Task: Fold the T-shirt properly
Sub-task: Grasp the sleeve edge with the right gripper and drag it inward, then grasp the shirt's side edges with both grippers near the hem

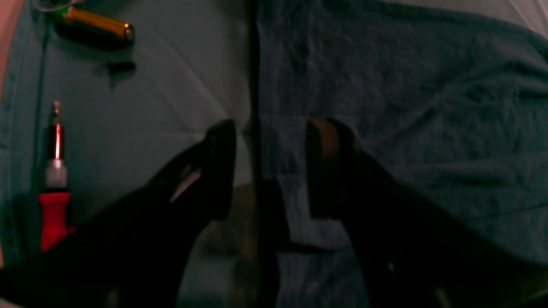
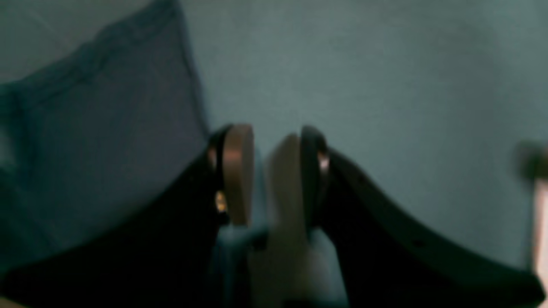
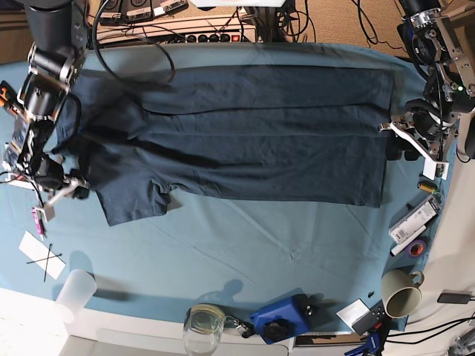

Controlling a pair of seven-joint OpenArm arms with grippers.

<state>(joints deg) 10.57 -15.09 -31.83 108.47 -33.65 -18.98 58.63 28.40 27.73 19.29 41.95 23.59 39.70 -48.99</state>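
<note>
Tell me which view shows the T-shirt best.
Base view: the whole T-shirt lies on the tablecloth. Left wrist shows only a wrinkled patch by the hem edge; right wrist only a blurred corner of it.

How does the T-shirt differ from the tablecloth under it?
The T-shirt is dark navy; the tablecloth is lighter teal. The T-shirt shows wrinkles and folds; the tablecloth lies mostly smooth. The T-shirt covers only part of the larger tablecloth. Only the tablecloth is spread flat.

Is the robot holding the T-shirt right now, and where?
Not clearly. The left tool is open straddling the T-shirt hem edge, not pinching it. The right tool is open beside the sleeve, holding nothing.
</note>
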